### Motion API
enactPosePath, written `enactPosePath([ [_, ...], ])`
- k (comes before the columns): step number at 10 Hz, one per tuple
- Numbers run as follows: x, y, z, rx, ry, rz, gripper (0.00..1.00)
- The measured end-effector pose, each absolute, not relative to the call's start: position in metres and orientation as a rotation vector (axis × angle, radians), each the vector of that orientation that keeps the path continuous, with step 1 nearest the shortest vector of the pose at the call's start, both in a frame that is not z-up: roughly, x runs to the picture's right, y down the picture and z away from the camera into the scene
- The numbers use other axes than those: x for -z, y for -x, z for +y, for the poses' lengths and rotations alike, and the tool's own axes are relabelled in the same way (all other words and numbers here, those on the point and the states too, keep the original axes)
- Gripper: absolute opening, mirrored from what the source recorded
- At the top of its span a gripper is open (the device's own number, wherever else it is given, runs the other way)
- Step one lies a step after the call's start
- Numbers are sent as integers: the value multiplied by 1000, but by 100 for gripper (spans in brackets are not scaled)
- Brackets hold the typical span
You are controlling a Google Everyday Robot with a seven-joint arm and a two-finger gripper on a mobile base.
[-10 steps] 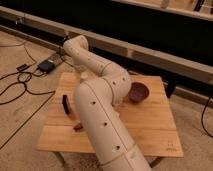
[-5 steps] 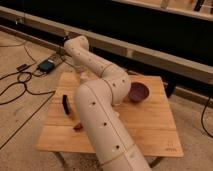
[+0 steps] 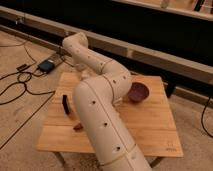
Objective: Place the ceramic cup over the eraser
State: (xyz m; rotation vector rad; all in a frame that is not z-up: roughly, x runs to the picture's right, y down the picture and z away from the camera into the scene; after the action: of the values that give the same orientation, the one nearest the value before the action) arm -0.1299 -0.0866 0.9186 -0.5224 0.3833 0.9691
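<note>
From my remote station, the biggest thing in view was the robot's white arm (image 3: 102,120), which rose from the bottom edge, bent at an elbow over the middle of the table, doubled back toward the far left corner and turned down there. Under it stood the low wooden table (image 3: 152,125), set on a bare floor with a dark wall and a pale ledge behind. Black cables (image 3: 20,82) trailed over the floor to the left and ran to a small dark box (image 3: 46,65) just off the table's far left corner. A dark purple bowl (image 3: 138,92) sat upright near the table's far right side, just beside the elbow. The gripper (image 3: 83,75) hung low over the far left edge of the table, largely hidden behind the forearm, so I could not tell whether it was wide, narrow or holding something. I could not pick out the ceramic cup. The eraser (image 3: 65,104), a slim black bar, lay on the left part of the table, just beside the arm and nearer to me than the gripper. A small reddish-brown stick (image 3: 78,126) lay nearer the front edge, partly tucked under the arm.
</note>
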Motion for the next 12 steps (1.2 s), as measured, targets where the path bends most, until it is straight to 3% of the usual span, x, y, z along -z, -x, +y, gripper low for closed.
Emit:
enactPosePath([
  [7,-807,159,-107,-939,420,339,0],
  [12,-740,192,-71,-940,445,250,0],
])
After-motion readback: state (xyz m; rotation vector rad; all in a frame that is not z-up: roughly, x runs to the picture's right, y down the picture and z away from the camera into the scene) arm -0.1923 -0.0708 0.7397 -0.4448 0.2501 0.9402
